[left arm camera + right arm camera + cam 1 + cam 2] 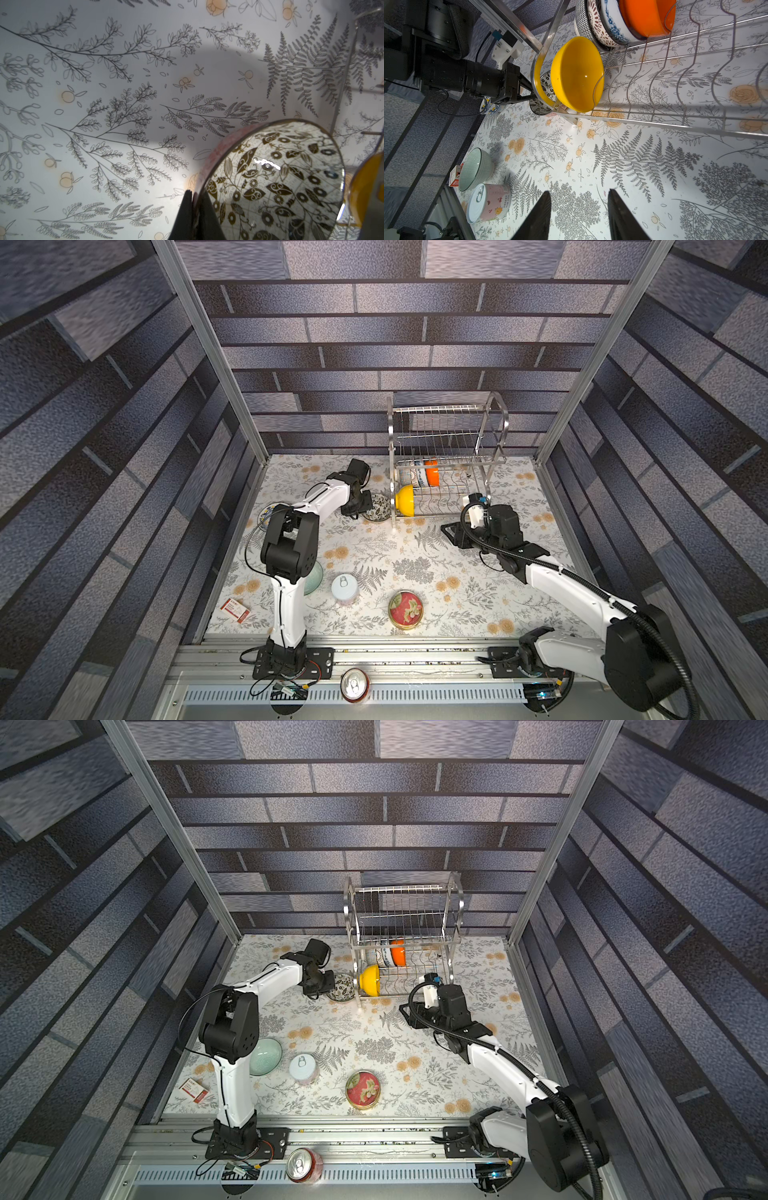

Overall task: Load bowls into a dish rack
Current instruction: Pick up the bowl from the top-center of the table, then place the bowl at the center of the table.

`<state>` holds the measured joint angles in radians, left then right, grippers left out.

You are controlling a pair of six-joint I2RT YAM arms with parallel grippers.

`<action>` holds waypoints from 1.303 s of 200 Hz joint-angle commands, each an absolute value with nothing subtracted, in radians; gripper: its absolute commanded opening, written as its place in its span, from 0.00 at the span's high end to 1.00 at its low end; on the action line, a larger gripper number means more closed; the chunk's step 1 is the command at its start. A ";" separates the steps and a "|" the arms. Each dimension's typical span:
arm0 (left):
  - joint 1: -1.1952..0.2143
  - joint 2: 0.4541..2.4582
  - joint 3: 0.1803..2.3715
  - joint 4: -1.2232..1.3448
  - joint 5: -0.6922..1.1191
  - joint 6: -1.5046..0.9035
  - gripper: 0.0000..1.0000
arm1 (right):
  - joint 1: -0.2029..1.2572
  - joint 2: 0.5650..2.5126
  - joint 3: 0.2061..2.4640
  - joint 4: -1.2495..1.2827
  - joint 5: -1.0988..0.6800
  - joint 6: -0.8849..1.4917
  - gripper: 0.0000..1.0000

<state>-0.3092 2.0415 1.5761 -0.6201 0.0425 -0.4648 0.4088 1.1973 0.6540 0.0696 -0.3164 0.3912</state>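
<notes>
Steel dish rack (500, 416), yellow bowl (405, 501) on edge in lower tier, dark floral bowl (379, 507) alongside

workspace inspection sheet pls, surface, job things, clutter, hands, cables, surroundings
surface: floral table cover, no spills seen
job's things: dish rack holds yellow bowl, orange bowl and three patterned bowls on its lower tier; dark floral bowl, pale green bowl, blue-yellow bowl outside
clutter: white can, red tin, small box, drink can
hands: left hand shut on dark floral bowl's rim; right hand open, empty
cables: black loop by left arm; ribbed hose on right arm
surroundings: brick-print walls
</notes>
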 commanded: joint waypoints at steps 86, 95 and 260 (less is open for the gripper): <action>-0.264 1.672 1.202 -0.602 0.103 -0.416 0.97 | 0.416 1.243 0.662 0.067 -0.237 0.405 0.56; -0.277 1.644 1.176 -0.606 0.106 -0.410 0.97 | 0.415 1.243 0.663 0.065 -0.219 0.415 0.56; -0.698 1.757 1.267 -0.467 0.117 -0.499 0.96 | 0.411 1.001 0.609 -0.247 0.248 0.591 0.53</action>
